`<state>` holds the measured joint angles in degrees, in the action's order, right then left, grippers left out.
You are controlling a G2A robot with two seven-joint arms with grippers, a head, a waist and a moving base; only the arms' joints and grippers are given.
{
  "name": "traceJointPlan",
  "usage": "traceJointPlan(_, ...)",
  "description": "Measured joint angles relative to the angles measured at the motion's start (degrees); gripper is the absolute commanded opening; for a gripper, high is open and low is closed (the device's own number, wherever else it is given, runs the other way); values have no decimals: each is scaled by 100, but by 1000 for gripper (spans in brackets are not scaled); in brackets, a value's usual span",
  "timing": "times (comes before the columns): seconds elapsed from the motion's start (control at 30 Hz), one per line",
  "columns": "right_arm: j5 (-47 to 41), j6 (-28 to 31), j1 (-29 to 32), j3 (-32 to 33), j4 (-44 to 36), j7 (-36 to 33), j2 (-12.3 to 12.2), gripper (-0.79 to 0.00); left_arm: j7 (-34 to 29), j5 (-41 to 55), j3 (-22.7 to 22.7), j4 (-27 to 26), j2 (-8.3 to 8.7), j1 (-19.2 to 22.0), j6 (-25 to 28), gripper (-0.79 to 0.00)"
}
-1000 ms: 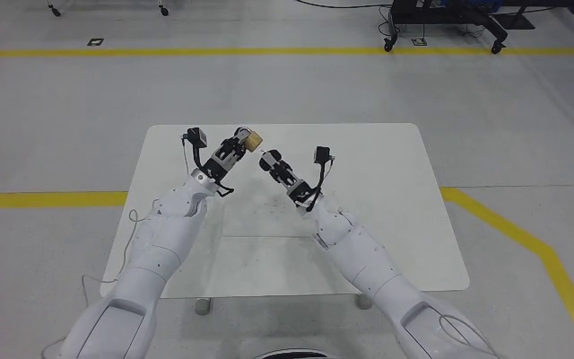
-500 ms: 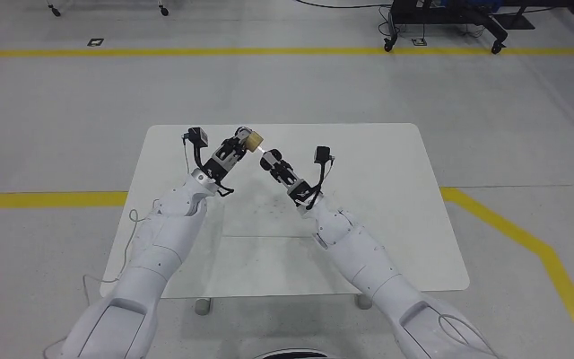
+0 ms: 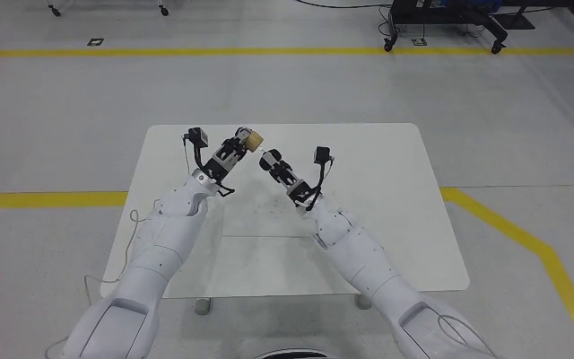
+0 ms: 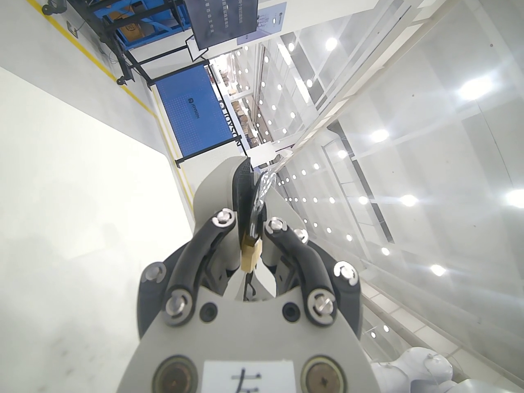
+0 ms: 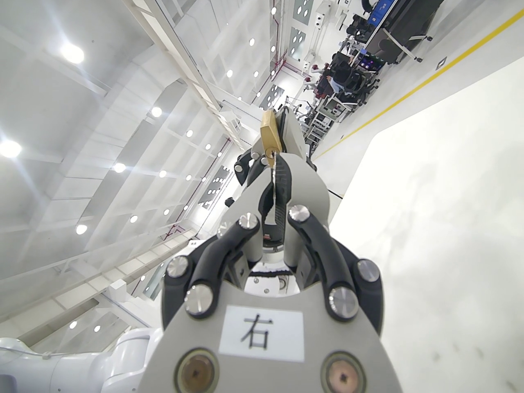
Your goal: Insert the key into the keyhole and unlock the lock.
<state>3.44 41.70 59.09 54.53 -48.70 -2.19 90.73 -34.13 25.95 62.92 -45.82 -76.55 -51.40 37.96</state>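
Note:
My left gripper [image 3: 244, 139] is shut on a small brass lock [image 3: 254, 139], held up above the white table [image 3: 386, 188]. In the left wrist view the lock [image 4: 249, 256] sits between the closed fingers [image 4: 221, 190] with a shiny metal part above it. My right gripper [image 3: 267, 159] faces it from close by, shut on a thin metal key [image 5: 273, 184]. In the right wrist view the key's tip sits at the keyhole on the lock's [image 5: 268, 129] end face. How deep it sits I cannot tell.
Both arms meet over the far middle of the table. Yellow floor lines [image 3: 269, 51] run beyond the table's edges. A wheeled black stand [image 3: 439, 22] is far back on the floor.

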Motion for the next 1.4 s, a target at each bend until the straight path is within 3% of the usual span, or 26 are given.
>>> traceJointPlan(1.4,222,-12,22,173,44,-124,66,-785,-133,-449,132,113,-55,50,83,-785)
